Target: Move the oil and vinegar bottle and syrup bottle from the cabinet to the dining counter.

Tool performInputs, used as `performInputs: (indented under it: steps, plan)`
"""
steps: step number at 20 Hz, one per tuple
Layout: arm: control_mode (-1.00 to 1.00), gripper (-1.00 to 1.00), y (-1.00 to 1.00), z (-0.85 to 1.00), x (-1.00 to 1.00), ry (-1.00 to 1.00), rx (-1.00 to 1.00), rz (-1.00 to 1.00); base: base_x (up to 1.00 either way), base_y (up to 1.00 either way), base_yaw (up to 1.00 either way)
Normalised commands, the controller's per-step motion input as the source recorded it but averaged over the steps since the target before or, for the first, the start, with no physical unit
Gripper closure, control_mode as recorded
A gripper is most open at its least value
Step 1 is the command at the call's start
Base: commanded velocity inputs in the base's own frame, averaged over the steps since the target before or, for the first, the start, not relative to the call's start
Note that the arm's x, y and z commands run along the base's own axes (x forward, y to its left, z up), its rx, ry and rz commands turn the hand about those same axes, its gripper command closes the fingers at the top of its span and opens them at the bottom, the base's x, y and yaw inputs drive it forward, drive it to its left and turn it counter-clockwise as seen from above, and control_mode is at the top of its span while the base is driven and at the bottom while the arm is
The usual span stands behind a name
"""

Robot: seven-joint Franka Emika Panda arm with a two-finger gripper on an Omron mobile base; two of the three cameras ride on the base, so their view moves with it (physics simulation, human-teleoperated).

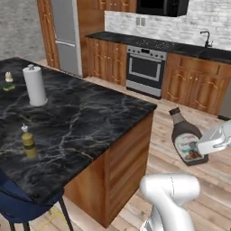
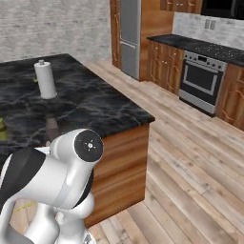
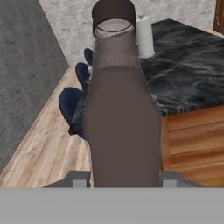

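Judging by the present layout, the task is assessed as roughly half done: the oil and vinegar bottle (image 1: 28, 142) is seen standing on the black marble desk (image 1: 90, 117), near its stool-side edge, well apart from the paper-towel roll (image 1: 34, 85). The syrup bottle (image 1: 186, 137) is held tilted in mid-air beyond the desk's corner, above the wooden floor (image 2: 190, 167), the jaws being closed partway on its body; its placement remains outstanding. Contact points are hidden, and the cabinet cannot be identified.
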Motion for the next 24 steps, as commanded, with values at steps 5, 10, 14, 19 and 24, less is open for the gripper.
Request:
performInputs:
  steps: [5,10,14,19,24]
  plan:
    - [1.0,1.0,0.0,0.0,0.0,0.0,0.0,0.0,-0.85,0.66,0.29]
    - [1.0,1.0,0.0,0.0,0.0,0.0,0.0,0.0,-0.86,0.63,0.29]
    - [1.0,1.0,0.0,0.0,0.0,0.0,0.0,0.0,-0.65,0.68,0.26]
    - [1.0,1.0,0.0,0.0,0.0,0.0,0.0,0.0,0.03,0.89,0.05]
    - [1.0,1.0,0.0,0.0,0.0,0.0,0.0,0.0,0.2,0.98,-0.07]
